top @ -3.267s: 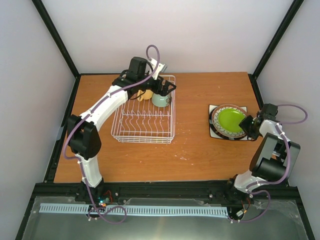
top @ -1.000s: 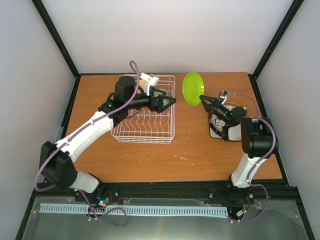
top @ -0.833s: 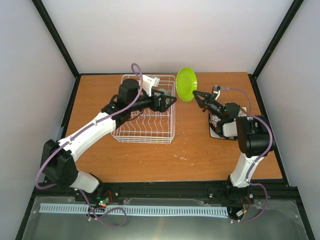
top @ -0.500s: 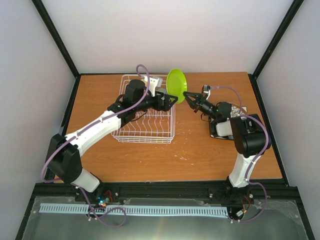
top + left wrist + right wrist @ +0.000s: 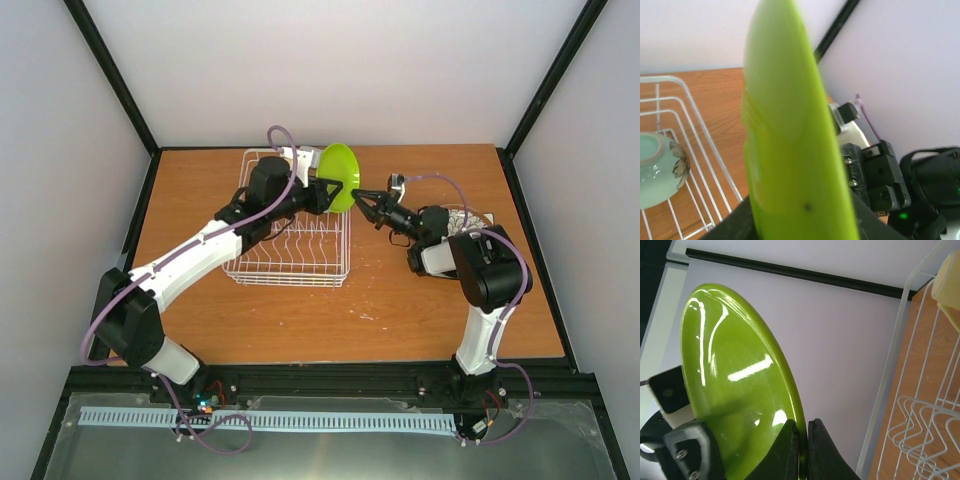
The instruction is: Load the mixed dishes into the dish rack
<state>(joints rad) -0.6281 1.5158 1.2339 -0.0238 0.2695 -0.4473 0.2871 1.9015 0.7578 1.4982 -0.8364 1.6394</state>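
Observation:
The lime-green plate [image 5: 338,177] stands on edge in the air over the back right corner of the white wire dish rack [image 5: 290,250]. My right gripper [image 5: 361,203] is shut on its rim from the right, fingers pinching the edge [image 5: 804,432]. From the left, my left gripper [image 5: 322,193] is closing on the same plate, with a dark finger to each side [image 5: 800,215]. The pale grey-green cup [image 5: 655,170] lies in the rack. The yellow-tan mug [image 5: 949,277] shows at the rack's far end.
A plate with a dark patterned rim [image 5: 466,216] lies on the table at the right, mostly hidden behind my right arm. Black frame posts and pale walls enclose the brown table [image 5: 300,310].
My right arm has carried the green plate leftward to the rack's corner. My left gripper, open a second ago, is closing its jaws round the plate.

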